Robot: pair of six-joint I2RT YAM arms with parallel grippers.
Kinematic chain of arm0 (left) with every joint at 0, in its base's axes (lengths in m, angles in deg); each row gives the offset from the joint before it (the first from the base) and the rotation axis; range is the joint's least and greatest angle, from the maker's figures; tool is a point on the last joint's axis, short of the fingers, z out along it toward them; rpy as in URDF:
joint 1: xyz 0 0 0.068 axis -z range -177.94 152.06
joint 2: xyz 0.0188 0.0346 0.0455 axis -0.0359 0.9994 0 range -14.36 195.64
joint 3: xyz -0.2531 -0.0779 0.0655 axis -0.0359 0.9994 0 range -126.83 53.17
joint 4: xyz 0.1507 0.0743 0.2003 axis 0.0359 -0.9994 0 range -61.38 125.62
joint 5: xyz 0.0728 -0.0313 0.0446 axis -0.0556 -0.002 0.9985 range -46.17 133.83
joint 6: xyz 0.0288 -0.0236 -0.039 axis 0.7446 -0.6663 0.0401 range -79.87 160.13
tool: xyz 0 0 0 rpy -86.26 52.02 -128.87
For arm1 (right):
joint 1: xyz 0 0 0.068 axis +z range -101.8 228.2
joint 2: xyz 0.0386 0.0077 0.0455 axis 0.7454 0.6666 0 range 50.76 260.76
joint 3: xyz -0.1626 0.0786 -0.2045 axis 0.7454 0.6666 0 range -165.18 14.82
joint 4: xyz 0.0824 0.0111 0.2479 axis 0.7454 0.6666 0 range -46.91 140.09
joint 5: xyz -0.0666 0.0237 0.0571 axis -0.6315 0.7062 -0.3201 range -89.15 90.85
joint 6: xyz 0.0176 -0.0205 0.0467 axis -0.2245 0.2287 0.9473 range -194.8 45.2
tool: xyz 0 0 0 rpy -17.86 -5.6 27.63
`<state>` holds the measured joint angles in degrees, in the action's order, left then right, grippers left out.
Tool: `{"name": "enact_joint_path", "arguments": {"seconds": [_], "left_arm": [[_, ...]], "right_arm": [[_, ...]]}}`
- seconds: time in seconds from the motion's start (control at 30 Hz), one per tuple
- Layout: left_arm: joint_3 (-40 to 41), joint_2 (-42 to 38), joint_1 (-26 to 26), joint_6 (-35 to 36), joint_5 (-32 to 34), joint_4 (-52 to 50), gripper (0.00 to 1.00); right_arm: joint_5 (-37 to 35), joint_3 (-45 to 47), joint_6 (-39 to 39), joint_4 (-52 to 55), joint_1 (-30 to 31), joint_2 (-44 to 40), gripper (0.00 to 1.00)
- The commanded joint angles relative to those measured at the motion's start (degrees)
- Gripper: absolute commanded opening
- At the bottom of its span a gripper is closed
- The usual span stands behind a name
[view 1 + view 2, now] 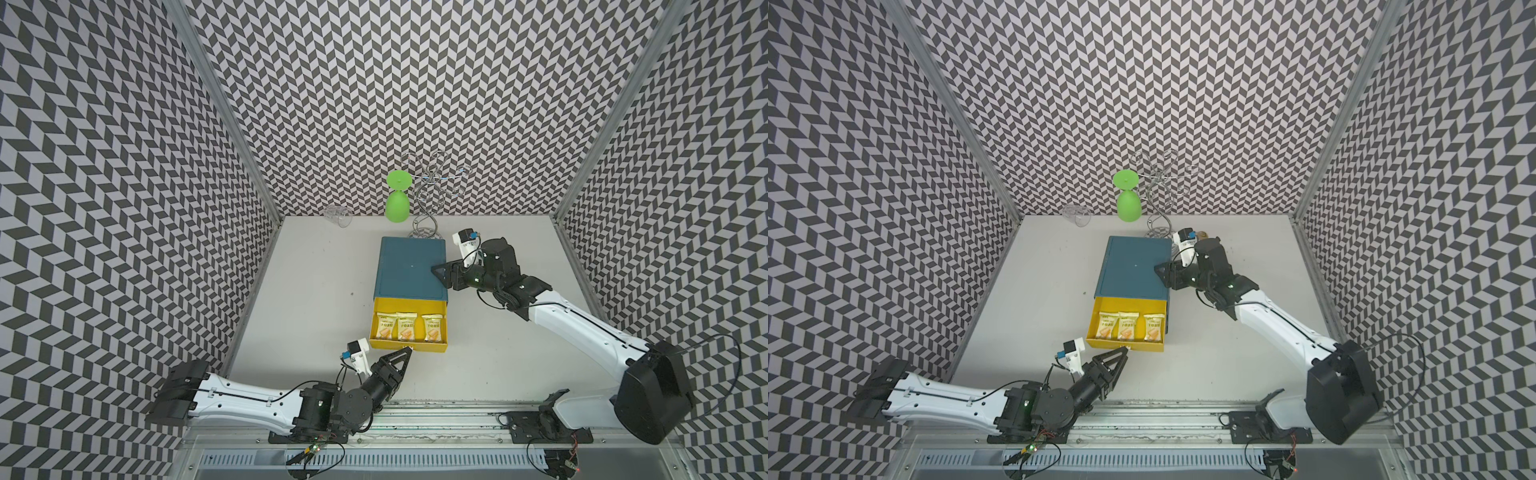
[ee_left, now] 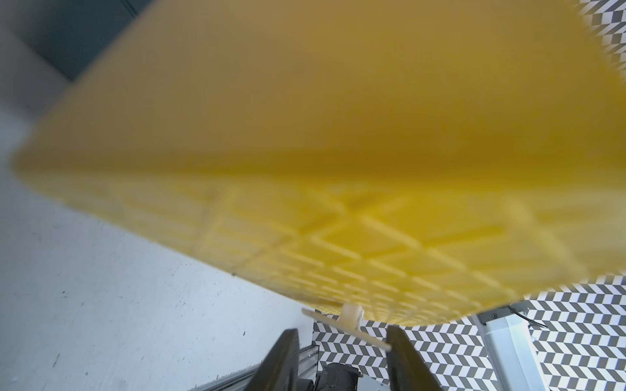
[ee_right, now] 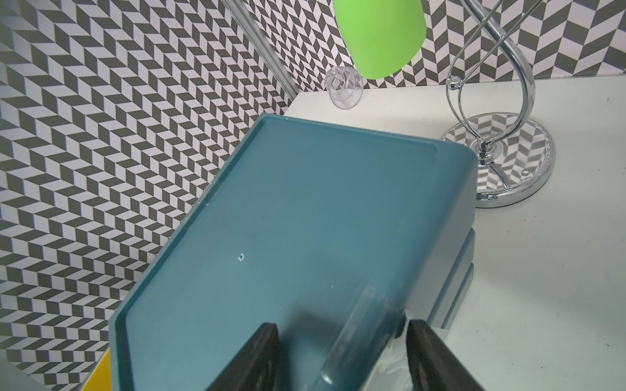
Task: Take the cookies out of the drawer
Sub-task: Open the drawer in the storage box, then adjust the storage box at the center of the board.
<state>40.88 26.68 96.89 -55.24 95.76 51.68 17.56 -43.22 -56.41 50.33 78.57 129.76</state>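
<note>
Three pale yellow cookies packets (image 1: 406,328) (image 1: 1127,328) lie side by side in the yellow drawer (image 1: 409,345) (image 1: 1125,345), which is pulled out of a teal box (image 1: 409,268) (image 1: 1131,266). My left gripper (image 1: 409,351) (image 1: 1124,351) is at the drawer's front wall. In the left wrist view the gripper (image 2: 342,333) is open around the small pale handle (image 2: 350,318), under the blurred yellow drawer (image 2: 305,135). My right gripper (image 1: 434,270) (image 1: 1158,269) (image 3: 342,326) is partly open. It rests at the right edge of the teal box (image 3: 305,220).
A chrome wire rack (image 1: 428,195) stands behind the box with a green goblet (image 1: 397,199) hung upside down on it. A clear glass (image 1: 338,216) lies at the back wall. The white table (image 1: 316,291) is walled by chevron panels on three sides.
</note>
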Motion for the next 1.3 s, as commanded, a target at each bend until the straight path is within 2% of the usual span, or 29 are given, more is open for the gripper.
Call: {"name": "enact_joint_path", "arguments": {"seconds": [0.0,0.07,0.13,0.37,0.5,0.63,0.73,0.87,0.97,1.03,1.17,1.27], "left_arm": [[-1.22,-0.83,2.41,-0.51,0.93,-10.99,0.48],[-1.46,-1.54,2.95,0.26,1.16,-11.37,0.55],[-2.04,-1.64,3.32,0.49,0.91,-12.27,0.67],[-6.10,-0.61,5.02,2.33,0.87,-15.93,0.85],[-11.10,-0.19,11.97,0.40,6.31,-25.87,0.91],[-21.26,1.96,18.45,0.21,11.92,-40.37,0.94],[-30.77,5.45,19.28,2.77,13.65,-51.15,0.95],[-42.07,8.18,19.24,2.30,17.21,-66.80,0.95],[-46.27,6.08,18.52,1.52,20.55,-76.44,0.95],[-47.78,2.98,16.55,3.52,21.35,-80.12,0.93],[-47.42,-4.20,10.54,8.00,21.80,-82.32,0.78],[-45.79,-9.52,5.89,17.24,22.65,-76.92,0.65]], "right_arm": [[-2.64,0.22,-1.39,5.06,0.19,1.94,0.63],[-2.56,-0.01,-1.41,5.10,0.13,2.19,0.63],[-2.47,-0.26,-1.45,5.06,0.12,2.42,0.63],[-2.56,-0.74,-1.64,5.37,0.07,2.49,0.65],[-3.32,-1.35,-2.06,6.35,0.04,2.05,0.67],[-3.87,-2.98,-2.74,7.62,-0.04,1.04,0.71],[-4.39,-4.70,-3.41,8.82,-0.05,0.22,0.74],[-4.58,-6.85,-4.14,10.41,-0.05,-1.59,0.78],[-4.84,-7.43,-4.22,10.32,0.02,-3.64,0.79],[-4.53,-8.99,-4.53,11.89,-0.02,-4.12,0.80],[-1.21,-10.86,-4.46,14.09,0.14,-4.86,0.80],[-2.56,-9.78,-3.47,13.19,0.05,-5.49,0.81]]}}
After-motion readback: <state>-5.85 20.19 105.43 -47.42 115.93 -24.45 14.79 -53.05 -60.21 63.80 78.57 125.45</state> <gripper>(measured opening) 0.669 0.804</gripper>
